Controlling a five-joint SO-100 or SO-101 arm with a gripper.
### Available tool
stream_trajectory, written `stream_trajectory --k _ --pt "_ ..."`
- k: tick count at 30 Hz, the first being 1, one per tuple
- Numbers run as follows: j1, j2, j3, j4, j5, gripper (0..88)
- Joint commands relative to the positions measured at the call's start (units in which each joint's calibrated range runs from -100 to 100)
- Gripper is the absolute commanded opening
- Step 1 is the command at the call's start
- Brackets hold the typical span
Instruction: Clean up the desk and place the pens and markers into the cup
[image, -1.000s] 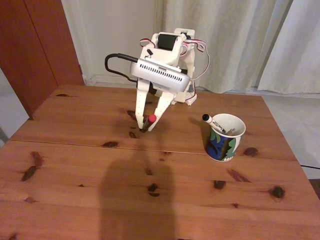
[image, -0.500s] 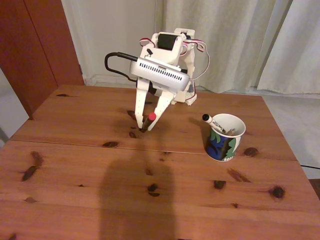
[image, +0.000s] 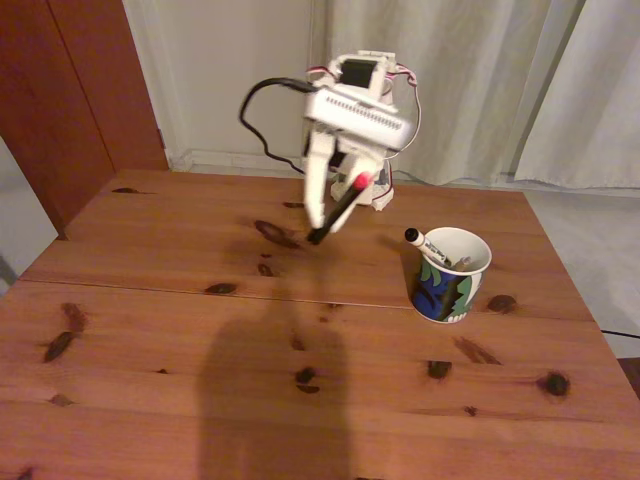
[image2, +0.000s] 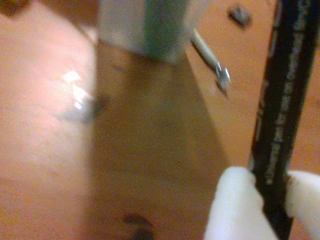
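My gripper (image: 323, 215) hangs in the air above the back of the desk (image: 150, 330), shut on a thin black pen (image: 338, 208) whose red tip points up. The pen tilts, its black end lowest. To the right in the fixed view stands the cup (image: 447, 280), white inside and patterned blue and green, with a white marker (image: 424, 243) leaning out over its left rim. In the blurred wrist view, the black pen (image2: 285, 90) runs up the right side, clamped between my white fingers (image2: 235, 210). The cup (image2: 150, 30) is at the top, with a pale stick (image2: 207, 52) jutting from it.
The arm's white base (image: 375, 195) sits at the desk's back edge, just left of the cup. Curtains and a wooden door stand behind. A dark shadow (image: 270, 400) falls across the front planks. The desk's right edge is close to the cup.
The gripper has risen slightly with the black pen and swung right toward the cup. The cup and the marker in it stayed put.
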Motion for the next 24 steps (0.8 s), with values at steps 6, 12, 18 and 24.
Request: stream_trajectory --k 6,12,18,24 --pt "-5.44 -21.36 29.75 -24.16 -0.12 0.5" --pt "-10.99 -27.98 37.32 -34.91 0.24 0.5" --pt "-14.69 -32.53 38.23 -36.72 0.3 0.5" --pt "-17.82 -34.44 41.47 -36.89 0.87 0.6"
